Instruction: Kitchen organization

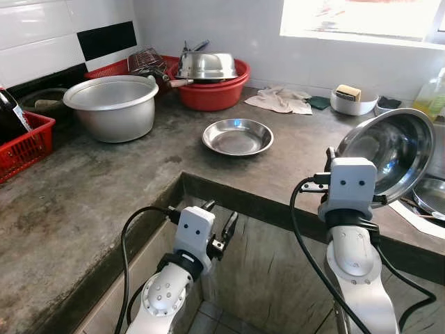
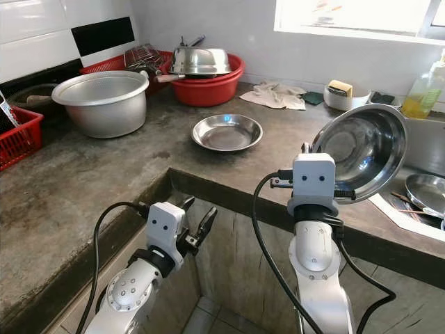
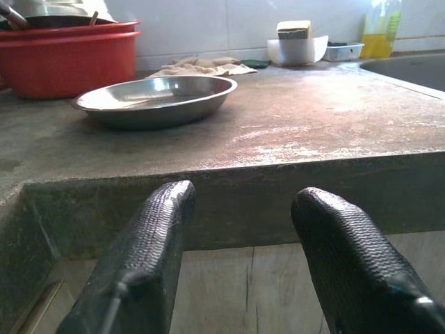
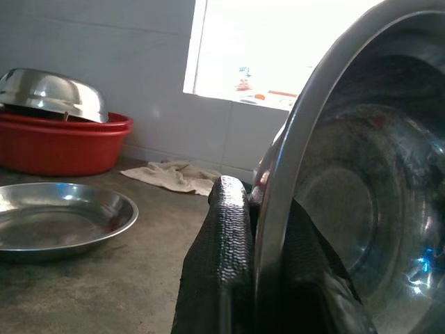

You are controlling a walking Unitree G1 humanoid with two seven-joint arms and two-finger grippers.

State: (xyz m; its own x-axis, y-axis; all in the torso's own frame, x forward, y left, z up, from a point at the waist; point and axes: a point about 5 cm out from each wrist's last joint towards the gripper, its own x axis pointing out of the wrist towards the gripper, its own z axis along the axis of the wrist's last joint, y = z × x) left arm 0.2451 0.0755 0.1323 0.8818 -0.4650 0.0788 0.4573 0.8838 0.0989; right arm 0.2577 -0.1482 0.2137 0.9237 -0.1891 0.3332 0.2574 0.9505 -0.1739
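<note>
My right gripper (image 1: 332,161) is shut on the rim of a steel bowl (image 1: 389,149), held tilted on edge above the right part of the concrete counter (image 1: 139,181). The right wrist view shows black fingers (image 4: 226,229) pinching that bowl's rim (image 4: 292,181). A shallow steel plate (image 1: 238,136) lies flat in the counter's middle. My left gripper (image 1: 219,221) is open, low in front of the counter's inner corner, below its edge. In the left wrist view its two fingers (image 3: 146,243) point at the counter's front face with the plate (image 3: 156,101) beyond.
A large aluminium pot (image 1: 115,106) stands at the back left beside a red basket (image 1: 24,142). A red basin (image 1: 212,90) with an upturned steel bowl sits at the back. A cloth (image 1: 281,101), white sponge dish (image 1: 353,101), soap bottle (image 1: 432,94) and sink pan (image 1: 431,195) lie right.
</note>
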